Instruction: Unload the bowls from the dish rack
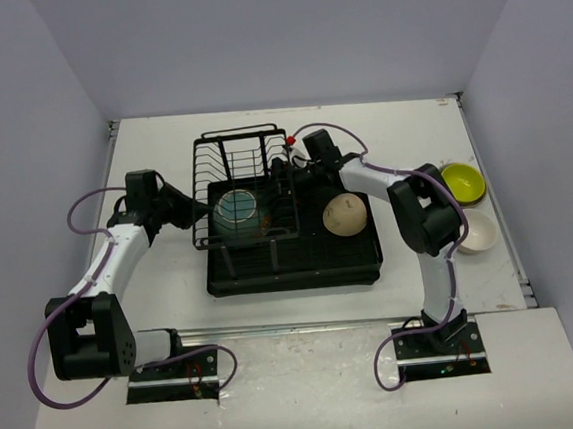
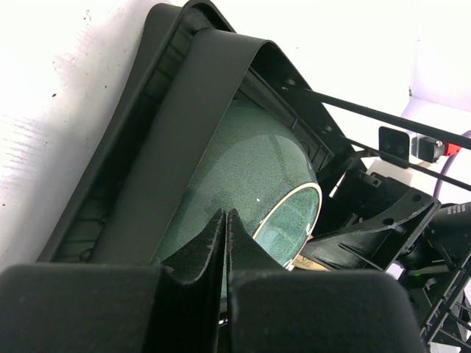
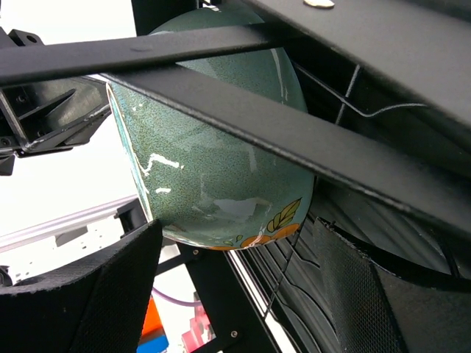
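Teal bowl (image 3: 213, 147) between spread right jaws; left jaws clenched empty, just beside.

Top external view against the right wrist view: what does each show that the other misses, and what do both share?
Only top external: the yellow-green bowl and white bowl on the table, the beige bowl on the dish rack tray, the left gripper. Only right wrist: the leaf painted on the teal bowl. Both: the teal bowl, the right gripper and rack wires.
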### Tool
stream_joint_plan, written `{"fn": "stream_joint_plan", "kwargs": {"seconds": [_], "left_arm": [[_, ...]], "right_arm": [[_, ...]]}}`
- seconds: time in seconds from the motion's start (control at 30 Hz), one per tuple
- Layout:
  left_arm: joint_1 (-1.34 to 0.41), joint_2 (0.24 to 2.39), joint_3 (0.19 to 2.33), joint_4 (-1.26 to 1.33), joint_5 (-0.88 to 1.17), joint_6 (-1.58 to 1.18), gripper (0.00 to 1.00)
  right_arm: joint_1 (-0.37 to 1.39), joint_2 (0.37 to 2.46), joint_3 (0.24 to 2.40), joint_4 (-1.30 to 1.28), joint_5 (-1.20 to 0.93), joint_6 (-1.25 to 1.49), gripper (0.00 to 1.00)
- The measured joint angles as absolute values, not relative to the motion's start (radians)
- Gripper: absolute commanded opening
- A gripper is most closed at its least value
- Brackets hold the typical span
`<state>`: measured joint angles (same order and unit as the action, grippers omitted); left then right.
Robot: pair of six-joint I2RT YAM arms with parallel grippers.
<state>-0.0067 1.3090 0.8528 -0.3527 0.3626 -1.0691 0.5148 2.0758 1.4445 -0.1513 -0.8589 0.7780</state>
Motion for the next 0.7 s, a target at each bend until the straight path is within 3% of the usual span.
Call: {"fn": "stream_joint_plan", "kwargs": {"seconds": [0.23, 0.7], "left_arm": [[-0.007, 1.309, 0.853, -0.353, 0.363, -1.069, 0.06], [-0.007, 1.322, 0.853, -0.352, 0.368, -1.07, 0.11]], "right_arm": [[0.529, 2.088, 1.443, -0.104, -0.876, 0.786, 0.94], [0.53, 2.09, 1.414, -0.01, -0.89, 0.832, 0.95]]}}
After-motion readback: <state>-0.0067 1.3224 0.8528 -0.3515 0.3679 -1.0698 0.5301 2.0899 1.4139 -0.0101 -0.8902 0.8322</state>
